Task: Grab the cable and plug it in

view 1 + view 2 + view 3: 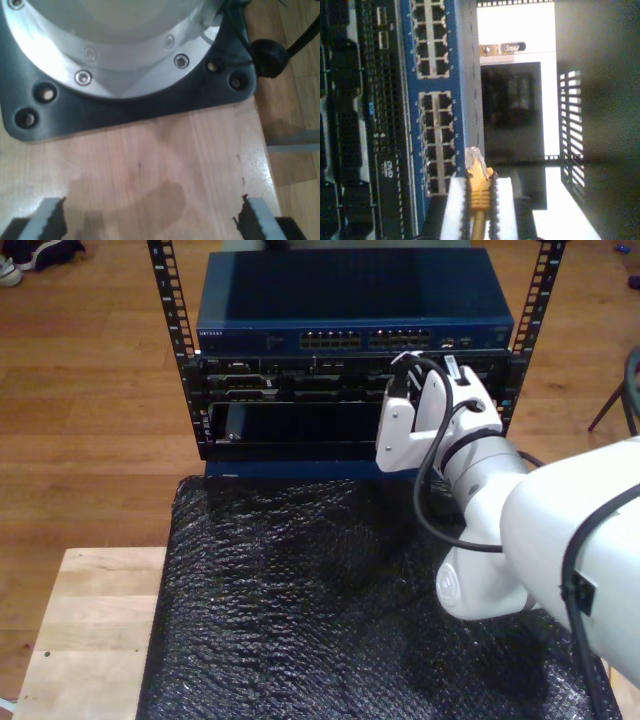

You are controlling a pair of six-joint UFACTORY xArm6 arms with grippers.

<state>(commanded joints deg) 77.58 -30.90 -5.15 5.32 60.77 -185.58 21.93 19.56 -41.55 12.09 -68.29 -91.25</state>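
Two serrated jaws of my first gripper (pixel 150 220) stand spread apart over bare wooden counter (pixel 165 160), grasping nothing, near a dark arm base plate (pixel 150 107). In the second wrist view, my second gripper (pixel 480 200) is clenched on the cable (pixel 479 187), its clear plug (pixel 474 156) just beside the blue network switch (pixel 437 100) ports. In the exterior view, the white arm (pixel 470 460) reaches toward the rack (pixel 350 370) above black bubble wrap (pixel 300 610).

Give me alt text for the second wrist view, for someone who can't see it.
My second gripper holds the yellow cable with its clear plug pointing at a blue network switch that has two blocks of ports. The plug sits just off the lower block, not yet in any port. Dark rack gear lies alongside the switch.
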